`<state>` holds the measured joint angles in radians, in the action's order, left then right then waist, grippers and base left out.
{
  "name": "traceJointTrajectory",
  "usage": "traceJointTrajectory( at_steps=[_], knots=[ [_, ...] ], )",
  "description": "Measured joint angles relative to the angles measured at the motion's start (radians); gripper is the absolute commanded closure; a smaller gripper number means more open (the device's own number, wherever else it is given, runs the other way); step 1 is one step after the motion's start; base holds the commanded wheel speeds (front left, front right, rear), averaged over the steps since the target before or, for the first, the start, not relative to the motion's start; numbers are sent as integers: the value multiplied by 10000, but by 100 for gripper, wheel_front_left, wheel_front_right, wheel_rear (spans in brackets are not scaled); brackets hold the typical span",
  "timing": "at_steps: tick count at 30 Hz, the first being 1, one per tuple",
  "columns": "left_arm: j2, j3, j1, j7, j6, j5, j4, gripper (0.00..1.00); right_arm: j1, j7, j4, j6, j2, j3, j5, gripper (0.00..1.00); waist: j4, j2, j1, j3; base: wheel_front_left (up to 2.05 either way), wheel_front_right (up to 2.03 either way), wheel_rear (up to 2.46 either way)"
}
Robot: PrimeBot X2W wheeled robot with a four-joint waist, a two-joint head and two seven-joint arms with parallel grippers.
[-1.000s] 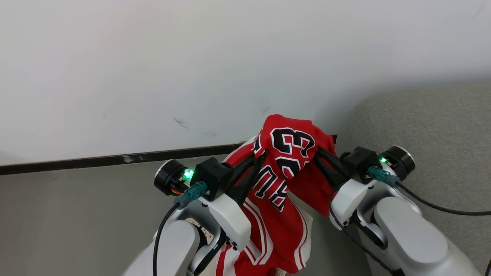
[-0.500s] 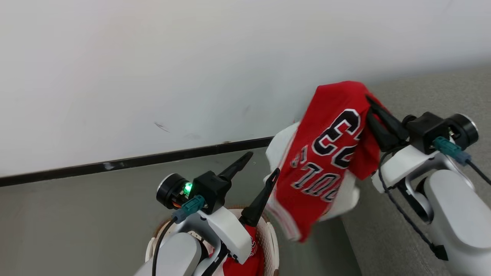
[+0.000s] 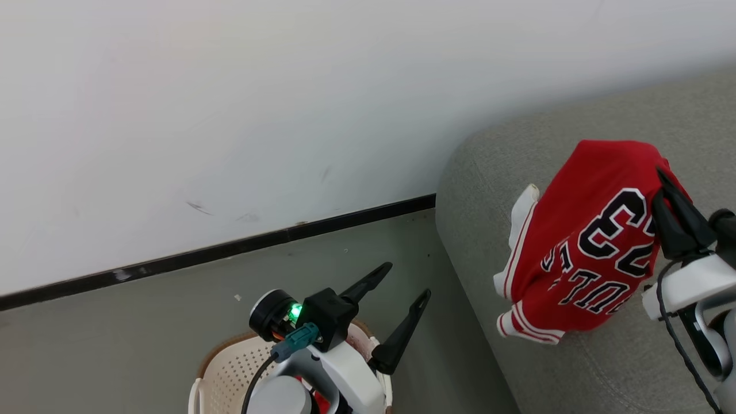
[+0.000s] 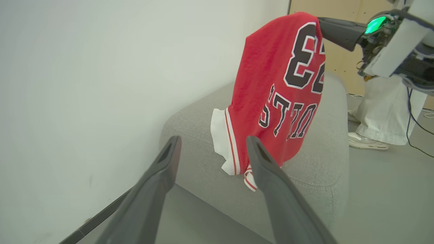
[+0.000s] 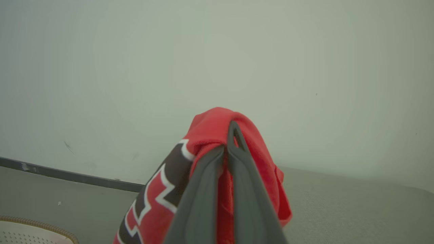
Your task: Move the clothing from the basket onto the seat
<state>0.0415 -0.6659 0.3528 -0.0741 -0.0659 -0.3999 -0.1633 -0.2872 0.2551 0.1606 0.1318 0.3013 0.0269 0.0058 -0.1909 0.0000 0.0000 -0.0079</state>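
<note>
We can read a big 23 on the red jersey [image 3: 578,230], dark digits with white edging, hanging tilted. Just under it is a row of matching letters, upside down. Looks like ULLS to us, with the first bit folded away.

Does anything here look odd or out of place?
The red jersey hangs crumpled from the shut right gripper over the grey sofa, not yet laid down. Dark scuffs mark the wall.
</note>
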Motion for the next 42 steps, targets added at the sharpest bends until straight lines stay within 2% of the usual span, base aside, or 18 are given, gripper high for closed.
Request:
traceJointTrajectory(
  at_steps=[14, 18, 23, 27, 33, 34, 36, 40, 42],
  knots=[
    [2, -426, -222, -502, -86, -397, -71, 0, 1600, 0, -1051, 0, -585, -815, 69, 100, -1168, 0, 0, -97, 0, 0, 0],
    [2, -458, -328, -596, -69, -410, -90, 0, 1859, 0, -1133, 0, -683, -623, 117, 100, -1484, 0, 0, -99, 0, 0, 0],
    [2, -441, -345, -685, 61, -401, -119, 0, 1704, 0, -1143, 0, -418, 113, 119, 100, -1824, 0, 0, -59, 0, 0, 0],
    [2, -318, -352, -744, 293, -374, -123, 0, 842, 0, -1003, 2, -23, 765, 332, 100, -2004, 0, 0, 60, 0, 0, 0],
    [4, -228, -364, -773, 560, -255, -94, 0, -1453, -533, -374, 2, 928, 1313, 734, 100, -2068, 0, 0, 352, 0, 0, 0],
    [17, -205, -364, -780, 642, -199, -48, 0, -2199, -771, 25, 2, 1177, 1246, 980, 100, -2032, 0, 0, 449, 0, 0, 0],
    [56, -186, -364, -780, 721, -151, 10, 0, -2880, -1081, 422, 0, 1235, 884, 1381, 100, -1965, 0, 0, 540, 0, 0, 0],
    [192, -107, -364, -780, 823, 17, 127, 0, -3771, -1402, 924, 0, 1287, 364, 1860, 100, -1834, 0, 0, 673, 0, 0, 0],
    [284, -73, -364, -779, 895, 88, 224, 0, -4306, -1588, 1227, 0, 1513, 232, 1896, 100, -1734, 0, 0, 765, 0, 0, 0]
  ],
)
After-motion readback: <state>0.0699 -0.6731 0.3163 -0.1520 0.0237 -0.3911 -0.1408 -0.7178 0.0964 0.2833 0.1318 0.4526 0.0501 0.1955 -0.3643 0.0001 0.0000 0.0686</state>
